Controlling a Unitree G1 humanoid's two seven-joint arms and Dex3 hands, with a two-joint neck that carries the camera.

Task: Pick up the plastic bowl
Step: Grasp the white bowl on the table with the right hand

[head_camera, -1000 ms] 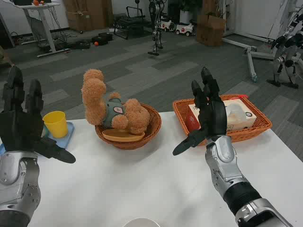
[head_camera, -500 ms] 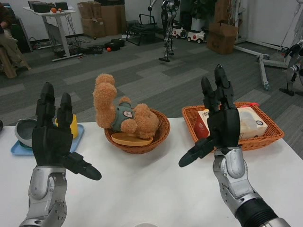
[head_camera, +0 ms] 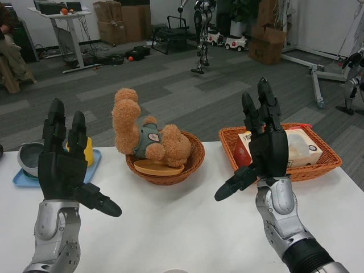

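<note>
- The left hand (head_camera: 61, 165) is raised above the near left part of the white table (head_camera: 182, 227), palm away from the camera, fingers apart and pointing up, thumb stretched out to the right; it holds nothing.
- The right hand (head_camera: 263, 145) is raised in the same way over the right part of the table, fingers spread upward, thumb pointing down and to the left, and it too holds nothing.
- One grey plastic bowl (head_camera: 29, 156) stands upright, mouth up, on a light blue tray (head_camera: 25, 181) at the far left edge of the table. It is round, so no long axis shows; its right side is hidden behind the left hand.
- The bowl lies just behind and left of the left hand and is not touched by it; it is well apart from the right hand, across the table.
- One yellow cup (head_camera: 87, 151) stands on the same tray, just right of the bowl, mostly covered by the left fingers.
- One round wicker basket (head_camera: 193, 156) sits mid-table between the two hands, with one brown teddy bear (head_camera: 145, 136) lying in it.
- One rectangular orange basket (head_camera: 324, 162) sits behind the right hand, holding one tissue box (head_camera: 301, 147).
- Part of one seated person (head_camera: 8, 45) shows at the far left of the room.
</note>
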